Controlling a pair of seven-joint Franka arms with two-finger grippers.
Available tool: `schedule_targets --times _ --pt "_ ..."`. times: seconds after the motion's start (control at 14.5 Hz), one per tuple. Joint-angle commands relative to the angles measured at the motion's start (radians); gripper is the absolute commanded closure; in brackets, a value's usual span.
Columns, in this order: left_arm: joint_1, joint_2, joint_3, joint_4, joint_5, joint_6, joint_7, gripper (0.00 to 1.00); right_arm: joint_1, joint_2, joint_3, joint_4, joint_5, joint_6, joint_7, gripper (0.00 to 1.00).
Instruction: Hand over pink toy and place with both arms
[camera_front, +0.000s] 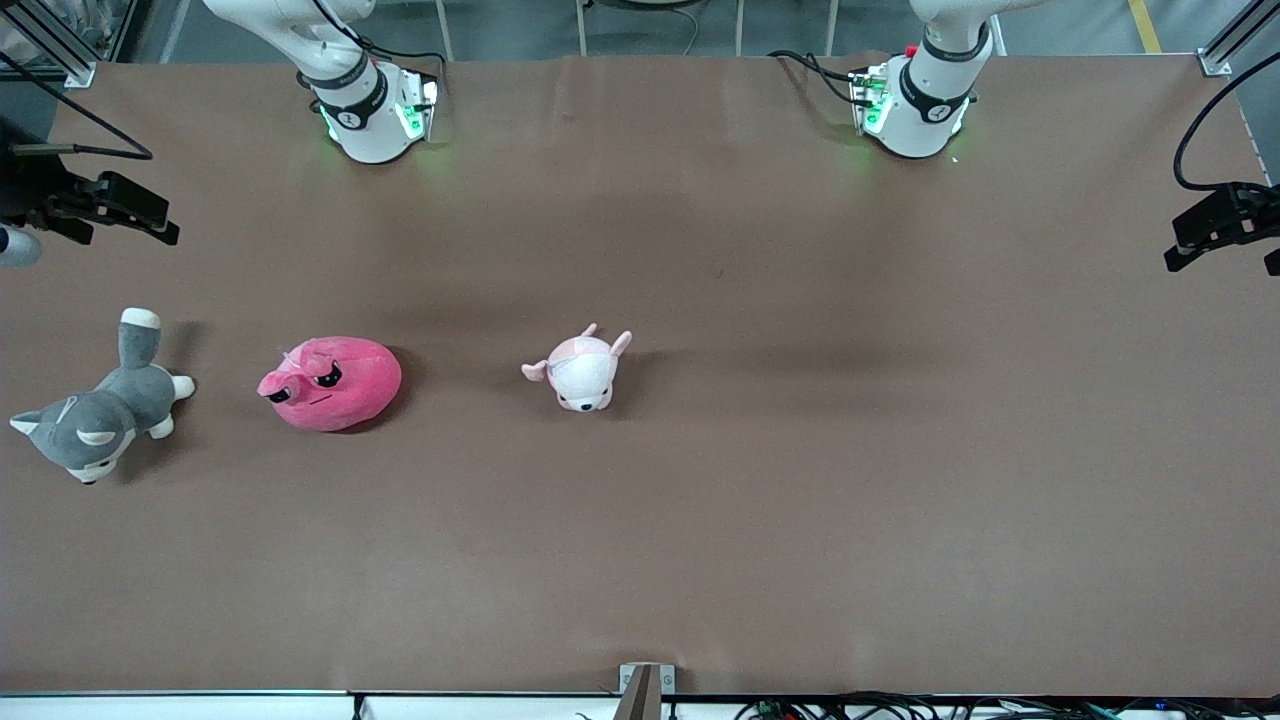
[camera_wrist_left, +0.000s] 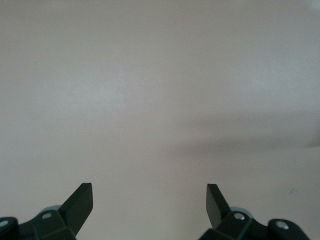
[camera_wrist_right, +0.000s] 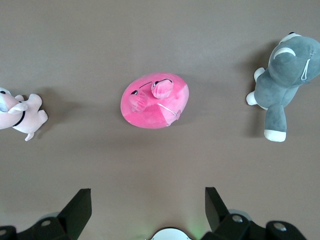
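The pink toy (camera_front: 335, 385) (camera_wrist_right: 155, 102), a round hot-pink plush with angry black eyes, lies on the brown table toward the right arm's end. My right gripper (camera_wrist_right: 147, 190) hangs open and empty high over the table between the right arm's base (camera_front: 370, 110) and the toy. My left gripper (camera_wrist_left: 149, 185) is open too, with only bare table under it. Both grippers show in the front view; the left arm's base (camera_front: 915, 105) and the right arm's base appear there.
A pale pink-and-white animal plush (camera_front: 582, 372) (camera_wrist_right: 22, 115) lies near the table's middle. A grey-and-white husky plush (camera_front: 100, 410) (camera_wrist_right: 282, 80) lies at the right arm's end, beside the pink toy. My black grippers hang at both table ends.
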Motion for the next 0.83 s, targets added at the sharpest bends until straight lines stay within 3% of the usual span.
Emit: schedule_targets --times 0.0,0.76 --pt "-0.092 0.006 0.087 0.02 -0.01 -0.018 0.016 0.0 0.014 -0.018 0.004 0.034 -0.022 -0.021 0.009 0.0" --pt "-0.126 0.006 0.101 0.021 -0.004 -0.018 0.014 0.0 0.009 0.005 -0.003 0.124 -0.021 -0.016 0.005 0.0"
